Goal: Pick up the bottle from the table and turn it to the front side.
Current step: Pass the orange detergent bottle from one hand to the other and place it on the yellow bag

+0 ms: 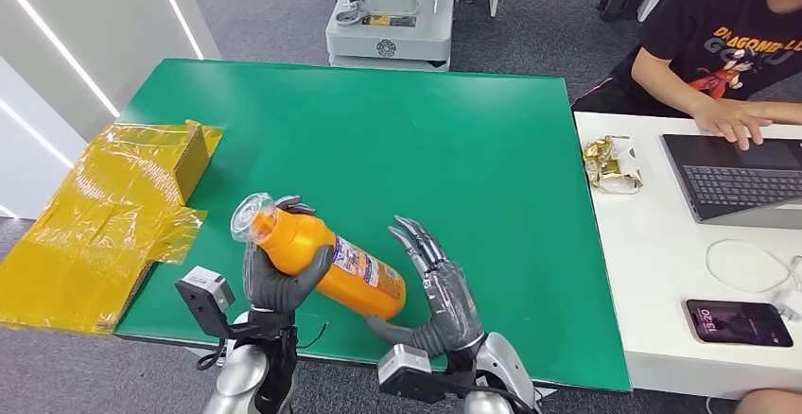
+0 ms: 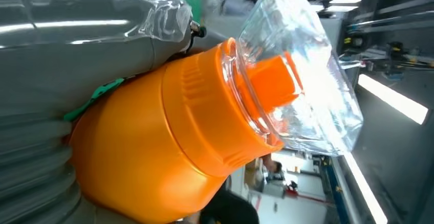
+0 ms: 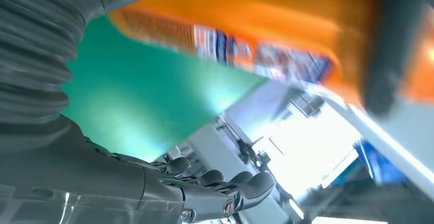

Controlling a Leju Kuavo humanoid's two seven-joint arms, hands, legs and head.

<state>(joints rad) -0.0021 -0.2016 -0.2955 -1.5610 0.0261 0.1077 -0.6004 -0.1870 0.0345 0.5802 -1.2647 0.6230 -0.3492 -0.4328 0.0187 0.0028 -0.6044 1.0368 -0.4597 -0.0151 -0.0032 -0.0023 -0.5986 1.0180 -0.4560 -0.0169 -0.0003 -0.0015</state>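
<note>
The green table (image 1: 454,140) takes up most of the head view, with a white table (image 1: 662,272) against its right edge, where a person (image 1: 728,45) works at a laptop (image 1: 738,178), and a flattened yellow carton (image 1: 104,215) lying over its left edge. Above the near edge of the green table the orange bottle (image 1: 322,263) is lifted clear of the surface and lies tilted, its clear cap (image 1: 252,217) up and to the left, its base down and to the right. The left hand (image 1: 274,282) grips it around the upper body just below the cap, fingers wrapped around it. The right hand (image 1: 440,286) stands just beside the base with its fingers spread and pointing away from the robot; its thumb seems to reach under the base (the wrist view is too blurred to tell whether it presses there), so it holds nothing as far as I can tell. The pick-up looks done and the handover to the left hand is the step in hand, the right hand letting go; part of the printed label (image 1: 364,263) already faces up. The next move likely calls for rolling the bottle about its long axis until the label's front faces squarely forward, the left hand alone gripping it so the smooth body does not slip.
</note>
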